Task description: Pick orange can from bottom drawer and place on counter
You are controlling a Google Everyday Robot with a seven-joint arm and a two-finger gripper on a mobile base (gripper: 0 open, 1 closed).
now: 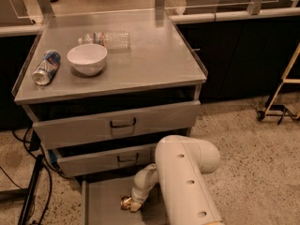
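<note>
the gripper [134,204] is down in the bottom drawer [101,196] at the orange can [125,203]; whether it grips i cannot tell; a weak hold could drop the can, or lifting could clip the middle drawer [93,162]

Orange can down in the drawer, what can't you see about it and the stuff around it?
- The orange can, camera view: only a small piece shows; the gripper, low in the bottom drawer, covers the rest.
- Whether the gripper grips the can: too small to tell.
- Bottom drawer: front cut off by the lower edge, right side hidden by the white arm.
</note>
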